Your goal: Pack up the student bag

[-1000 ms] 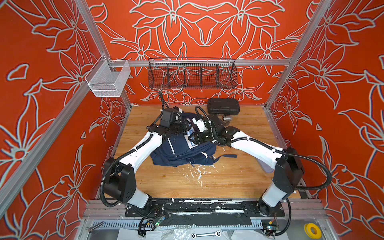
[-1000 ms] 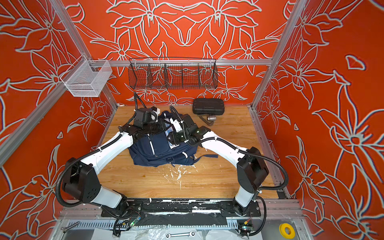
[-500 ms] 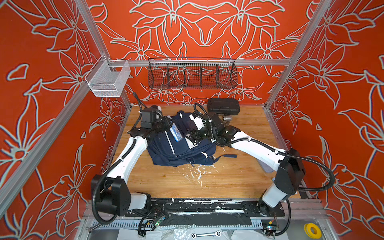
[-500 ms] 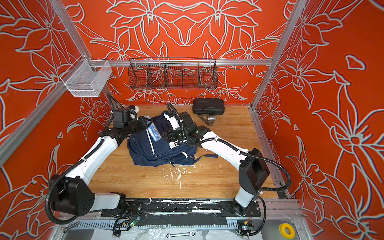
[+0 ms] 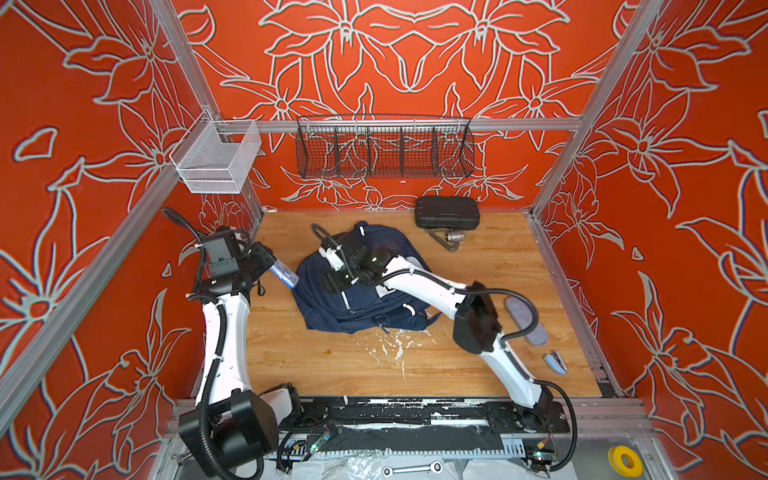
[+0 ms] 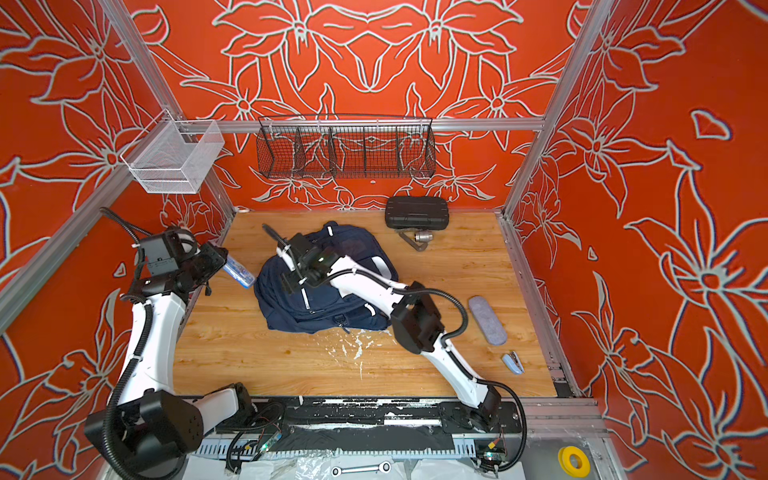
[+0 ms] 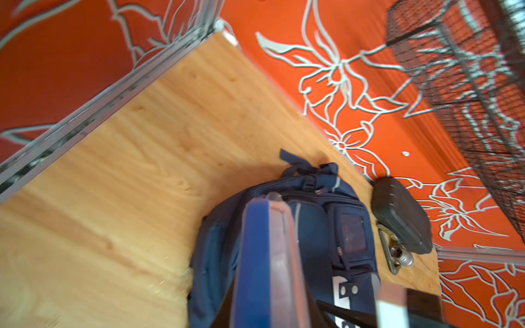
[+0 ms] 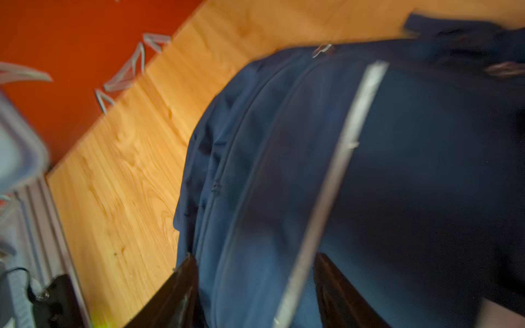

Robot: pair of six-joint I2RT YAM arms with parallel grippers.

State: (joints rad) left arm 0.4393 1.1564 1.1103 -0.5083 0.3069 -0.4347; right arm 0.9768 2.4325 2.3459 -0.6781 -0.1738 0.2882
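Left gripper [image 5: 268,262] clamped on blue-and-clear case [image 5: 285,275], long axis pointing 4 o'clock at student bag [image 5: 365,309], just beside, mid-table [image 5: 332,365]. Right gripper [image 5: 332,283] over bag, jaws apart.

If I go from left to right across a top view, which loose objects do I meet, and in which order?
Clear blue box, held up → backpack → black case → grey pouch → stapler. The small metal part overlaps the black case sideways, so I leave it out.
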